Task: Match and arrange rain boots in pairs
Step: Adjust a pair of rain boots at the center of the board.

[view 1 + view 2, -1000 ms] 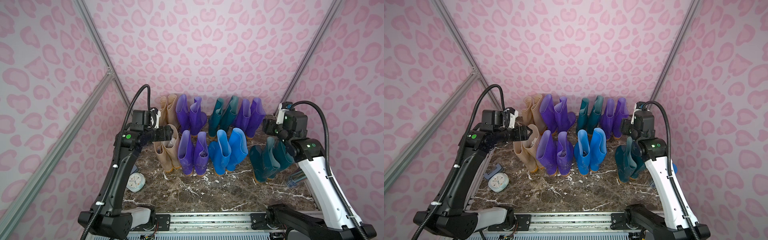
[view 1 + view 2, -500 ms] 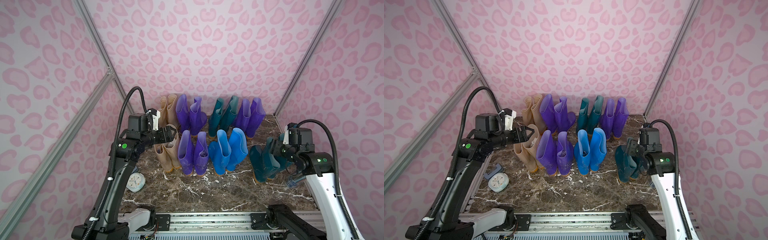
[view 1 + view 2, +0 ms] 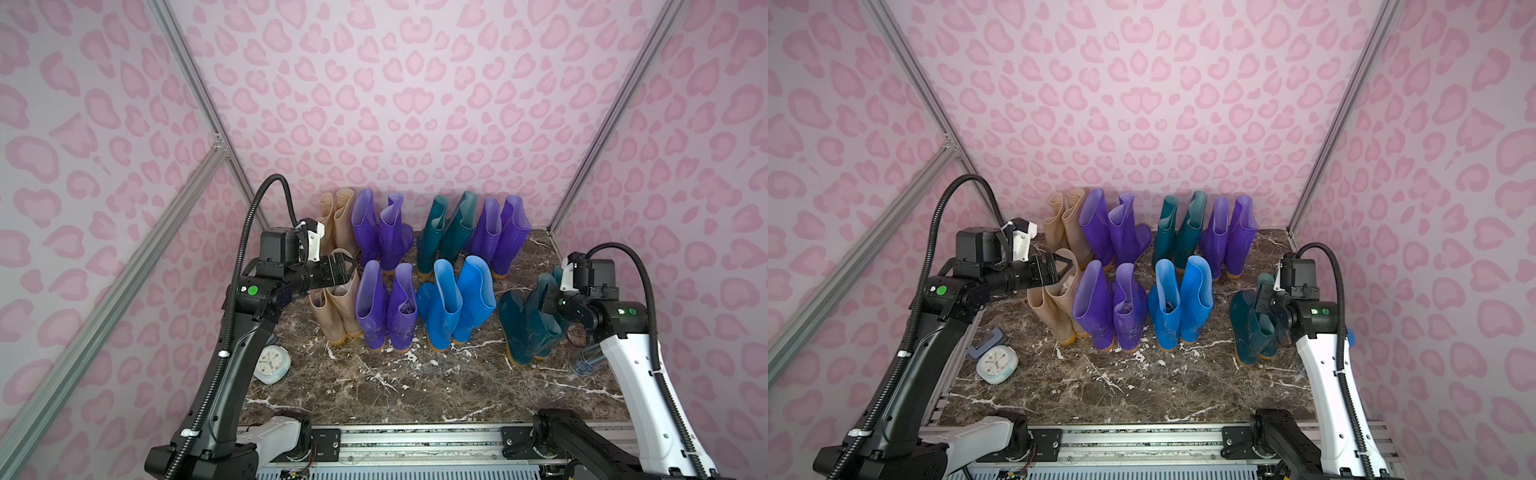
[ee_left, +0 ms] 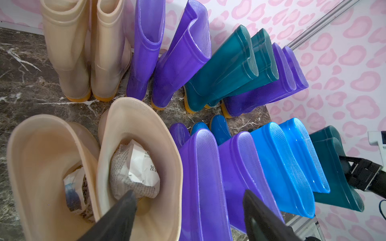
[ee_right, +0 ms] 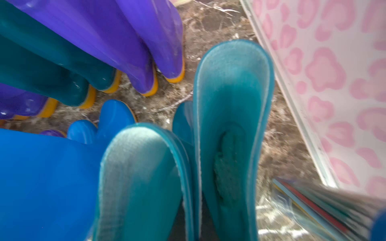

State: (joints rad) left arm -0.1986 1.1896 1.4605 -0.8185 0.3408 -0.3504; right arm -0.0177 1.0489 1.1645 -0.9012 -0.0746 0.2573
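Rain boots (image 3: 372, 303) stand paired in two rows mid-frame on the worktop (image 3: 395, 386), teal pair (image 3: 525, 324) at right. Left pincer (image 4: 189, 194) wide open, empty, one finger (image 4: 123, 210) above the front beige boot (image 4: 125, 116). Right pincer (image 3: 1260, 297) fully closed at the teal pair's rims; grip unclear.

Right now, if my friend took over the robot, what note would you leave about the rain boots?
Left gripper: jaws open over the near beige pair, holding nothing.
Right gripper: jaws shut at the tops of the near teal pair; whether they pinch a rim is unclear.
Boots: two rows on the table. Far row: far beige pair, far purple pair, far teal pair, corner purple pair. Near row: near purple pair and blue pair stand between the beige and teal ones.
Done: every boot stands beside its colour match.
To do: probably moving the near teal pair in beside the blue pair, then letting go and pulling both arms away.
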